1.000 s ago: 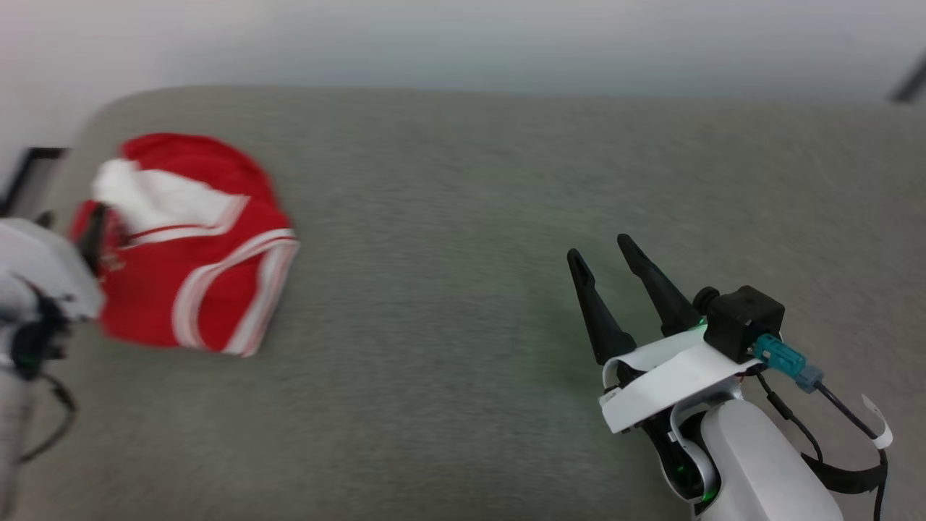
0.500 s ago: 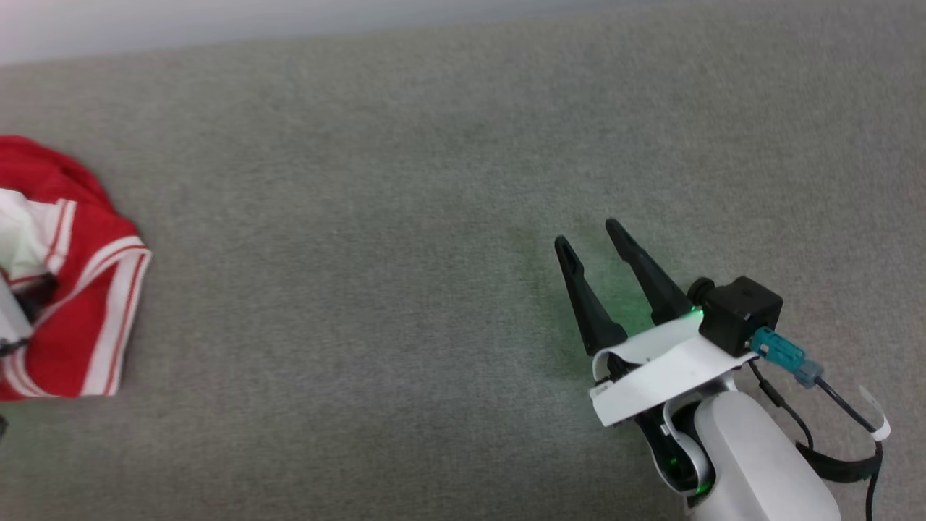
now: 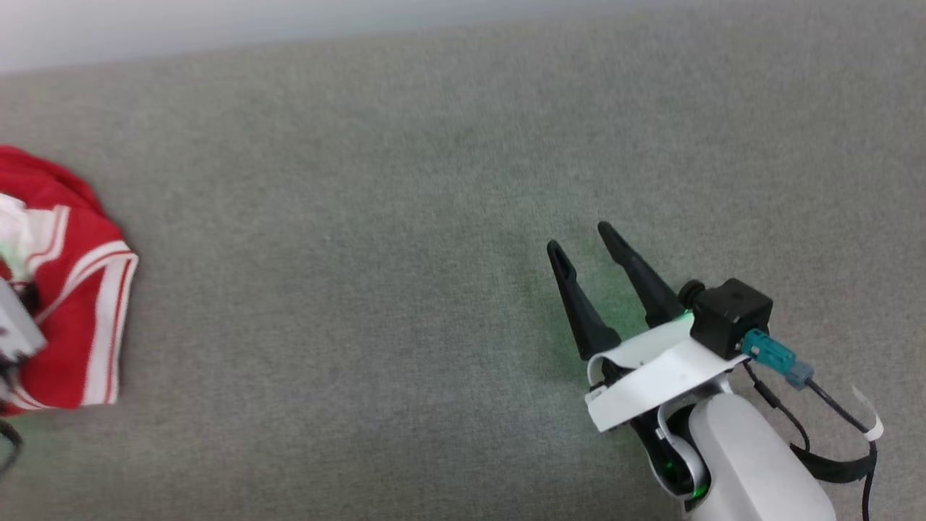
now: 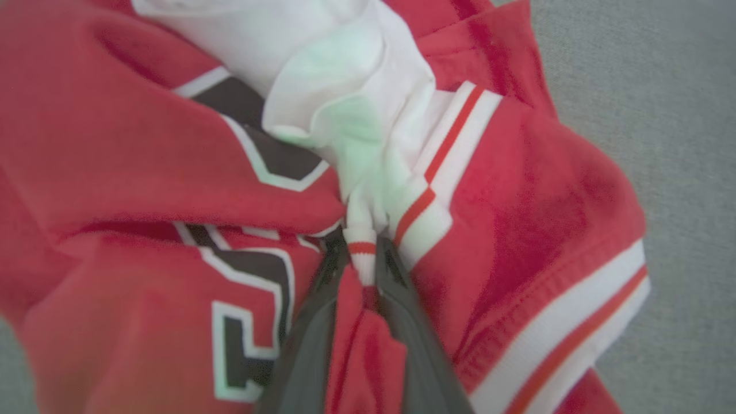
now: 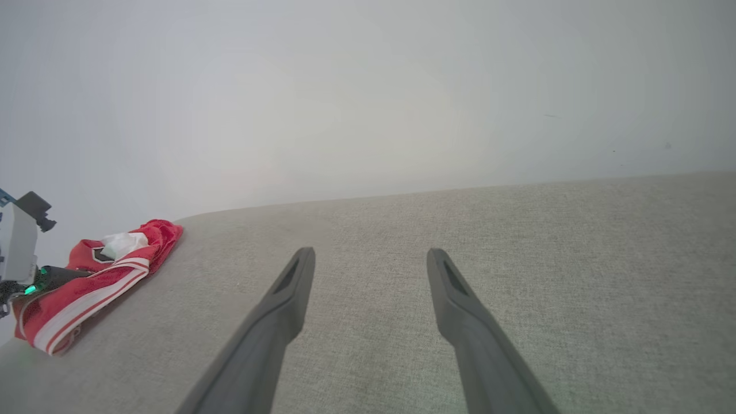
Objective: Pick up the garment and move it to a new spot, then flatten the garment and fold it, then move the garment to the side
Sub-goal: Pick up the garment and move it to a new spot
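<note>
**A:** What sits nearest?

**B:** The right arm's pale forearm, at the near right of the grey fabric surface. A black camera block and a teal plug ride on its wrist. A green light glows at the wrist.

**A:** And its pincer?

**B:** The right pincer is released. Its two dark fingers stand well apart with nothing between them, and they point out over bare cloth. The tips are clear of the surface.

**A:** Where is the garment?

**B:** The garment is well away from that arm. It lies bunched at the left edge of the surface, close to the rounded far left corner. It is a crumpled red heap with white-and-red striped bands along its edges.

**A:** Does the left arm have it?

**B:** Yes. The left pincer is clenched on it. In the left wrist view the two fingers run close together, with red cloth gathered between them and a narrow piece of striped trim pinched at the tips. I cannot tell whether the heap is lifted or resting.

**A:** What lies around the grip?

**B:** Just past the tips, a white sleeve is bunched up and tinted by a green glow. To one side is black lettering with white edges, folded over on itself.

**A:** And farthest off?

**B:** Beyond the far edge there is a plain pale wall.
</note>
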Robot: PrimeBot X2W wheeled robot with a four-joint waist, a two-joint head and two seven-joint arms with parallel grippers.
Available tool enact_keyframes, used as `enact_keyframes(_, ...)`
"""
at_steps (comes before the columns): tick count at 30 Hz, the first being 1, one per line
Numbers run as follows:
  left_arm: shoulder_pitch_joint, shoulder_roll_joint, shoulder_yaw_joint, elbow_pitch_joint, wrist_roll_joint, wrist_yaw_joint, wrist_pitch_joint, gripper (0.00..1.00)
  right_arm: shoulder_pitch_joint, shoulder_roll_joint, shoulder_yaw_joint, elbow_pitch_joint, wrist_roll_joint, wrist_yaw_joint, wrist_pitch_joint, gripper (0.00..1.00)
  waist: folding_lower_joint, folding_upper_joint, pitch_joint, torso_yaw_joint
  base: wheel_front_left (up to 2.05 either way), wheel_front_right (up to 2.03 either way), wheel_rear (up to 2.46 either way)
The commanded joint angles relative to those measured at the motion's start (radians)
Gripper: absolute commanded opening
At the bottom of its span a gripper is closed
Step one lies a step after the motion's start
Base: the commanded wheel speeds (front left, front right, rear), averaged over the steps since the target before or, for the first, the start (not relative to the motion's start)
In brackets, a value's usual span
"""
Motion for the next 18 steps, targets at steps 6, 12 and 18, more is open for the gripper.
enact_keyframes(6,0.016,0.014,-0.050,-0.021,0.053,-0.004,-0.213,0.00,0.043,0.001,0.010,0.016,0.024,0.000,-0.001,1.00,-0.0001,0.0000,-0.123,0.037,0.00,0.00,0.00)
enact_keyframes(12,-0.011,0.032,-0.099,-0.144,0.063,-0.004,-0.353,0.00,0.076,0.001,-0.020,0.009,0.049,0.000,-0.001,1.00,-0.0001,0.0000,-0.161,0.023,0.00,0.00,0.00)
enact_keyframes(18,-0.050,0.034,-0.201,-0.352,0.074,-0.004,-0.378,0.00,0.114,0.001,-0.058,-0.008,0.067,0.000,-0.001,1.00,-0.0001,0.0000,-0.168,-0.012,0.00,0.00,0.00)
